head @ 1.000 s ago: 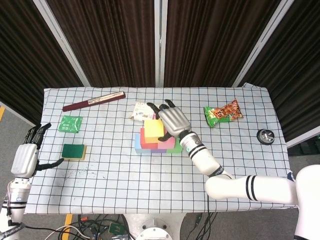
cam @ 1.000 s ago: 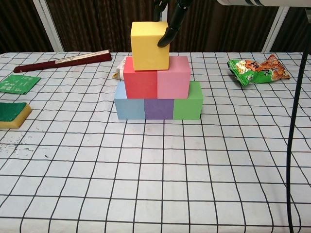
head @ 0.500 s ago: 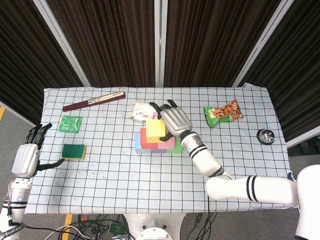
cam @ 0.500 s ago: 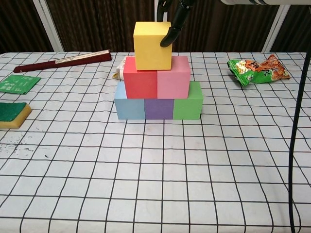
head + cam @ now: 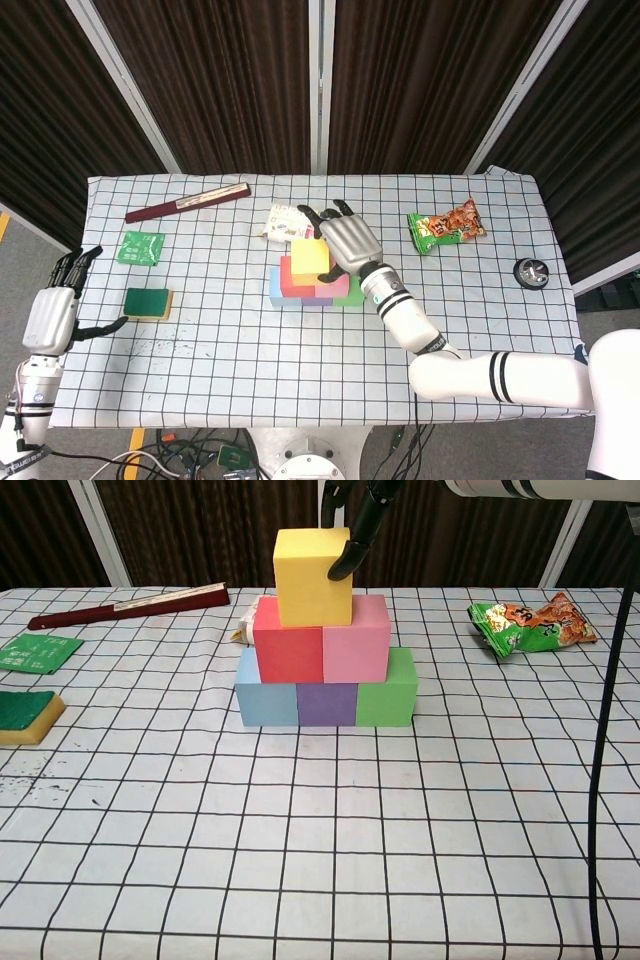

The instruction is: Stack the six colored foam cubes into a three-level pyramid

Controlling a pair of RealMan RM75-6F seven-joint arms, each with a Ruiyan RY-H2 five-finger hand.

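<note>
Below the fingers, the blue cube (image 5: 267, 701), purple cube (image 5: 327, 703) and green cube (image 5: 387, 687) form the base row on the tabletop (image 5: 320, 840). The red cube (image 5: 288, 652) and pink cube (image 5: 356, 638) sit on them. The yellow cube (image 5: 312, 576) tops the stack, directly under the right hand (image 5: 349, 241), whose fingers (image 5: 352, 552) grip its near and far faces. The left hand (image 5: 50, 318) hangs well apart, fingers spread, holding nothing.

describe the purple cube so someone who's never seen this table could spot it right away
Find the foam pyramid near the middle of the checked tablecloth, topped by a yellow cube. The purple cube sits in the bottom row, between the light blue cube and the green cube; it is the only middle one.
</note>
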